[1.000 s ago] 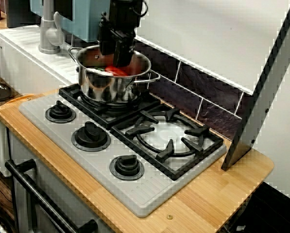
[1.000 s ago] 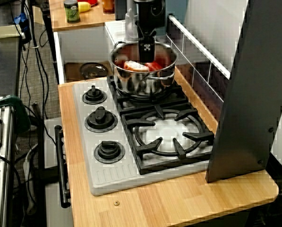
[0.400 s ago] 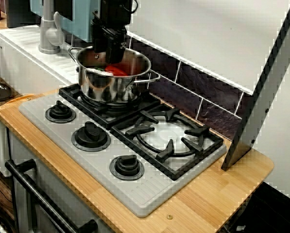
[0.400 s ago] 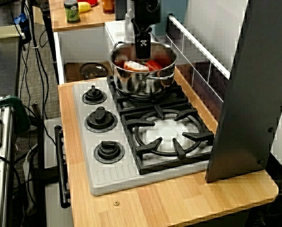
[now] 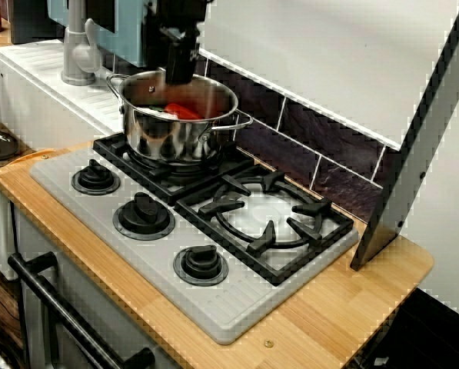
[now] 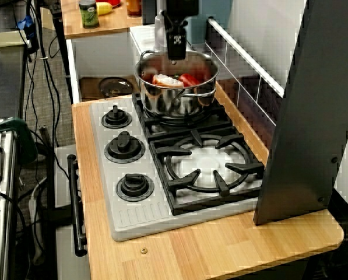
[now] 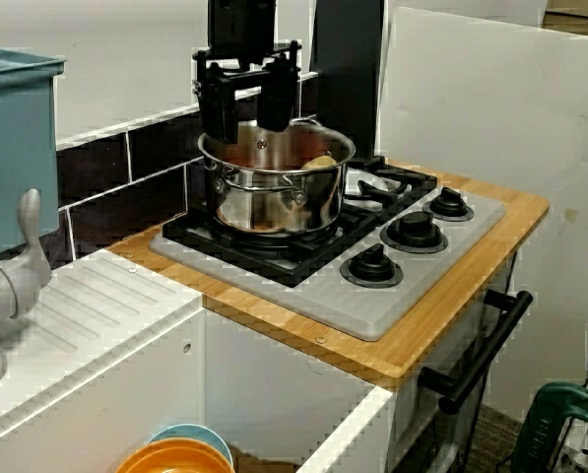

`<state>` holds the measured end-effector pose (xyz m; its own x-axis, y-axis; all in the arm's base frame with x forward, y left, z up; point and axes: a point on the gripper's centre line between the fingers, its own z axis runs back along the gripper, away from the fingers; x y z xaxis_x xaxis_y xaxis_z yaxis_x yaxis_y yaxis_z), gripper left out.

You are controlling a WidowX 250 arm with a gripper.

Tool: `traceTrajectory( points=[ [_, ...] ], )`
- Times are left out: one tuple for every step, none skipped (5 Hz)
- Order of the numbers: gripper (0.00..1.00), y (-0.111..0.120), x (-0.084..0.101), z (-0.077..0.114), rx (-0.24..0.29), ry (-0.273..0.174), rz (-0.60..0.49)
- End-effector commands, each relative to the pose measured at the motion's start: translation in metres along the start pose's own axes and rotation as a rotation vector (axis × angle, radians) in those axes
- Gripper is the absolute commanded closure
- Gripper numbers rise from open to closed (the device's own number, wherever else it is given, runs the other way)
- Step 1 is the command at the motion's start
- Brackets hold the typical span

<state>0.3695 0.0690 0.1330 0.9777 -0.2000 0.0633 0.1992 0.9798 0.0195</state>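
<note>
Pot [image 5: 179, 134]: steel, two side handles, on the grate [image 5: 156, 171] of the burner directly under the jaws. Same pot from the sink-side view [image 7: 274, 197] and the view from above [image 6: 176, 102].

Contents: a red piece [image 5: 184, 112] and a pale piece [image 6: 165, 81] lie on the pot's floor, straight below the jaws. From above, the red piece sits a little to the wall side of the jaws and the pale piece a little to the knob side.

Jaws: open and holding nothing. The sink-side view shows two black fingers [image 7: 218, 113] well apart with an empty gap between them. They hang above the pot's mouth, clear of the rim and touching nothing. The gap seems to run roughly across the line of the pot's handles, but that is a judgement. Only one arm is present.

Hard to make out:
- The long axis of either piece, since the pot wall hides most of both.
- How high the fingertips stand over the rim, and whether they are centred or nearer the back edge.
- The arm above the jaws, which is cut off in every view.

Around: the stove [image 5: 237, 307] extends away from the jaws, with an empty second grate [image 5: 267, 215]. Three knobs [image 5: 143, 209] lie on the side away from the wall. The wooden tabletop [image 5: 329, 307] carries it all, with a tiled wall [image 5: 321, 131] behind. A tap [image 5: 77, 46] stands beyond the pot, and a dark panel [image 5: 421, 138] leans at the far end.
</note>
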Motion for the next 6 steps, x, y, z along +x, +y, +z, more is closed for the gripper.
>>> traceTrajectory(
  points=[
    [0.00, 0.014, 0.012, 0.031, 0.011, -0.053, 0.017],
    [0.00, 0.020, 0.015, 0.026, 0.020, -0.054, 0.030],
    [0.00, 0.026, 0.015, 0.023, 0.027, -0.067, 0.038],
    [0.00, 0.028, 0.015, 0.015, 0.050, -0.066, 0.043],
    [0.00, 0.029, 0.015, 0.010, 0.060, -0.060, 0.040],
    [0.00, 0.029, 0.013, 0.003, 0.075, -0.050, 0.035]
  ],
)
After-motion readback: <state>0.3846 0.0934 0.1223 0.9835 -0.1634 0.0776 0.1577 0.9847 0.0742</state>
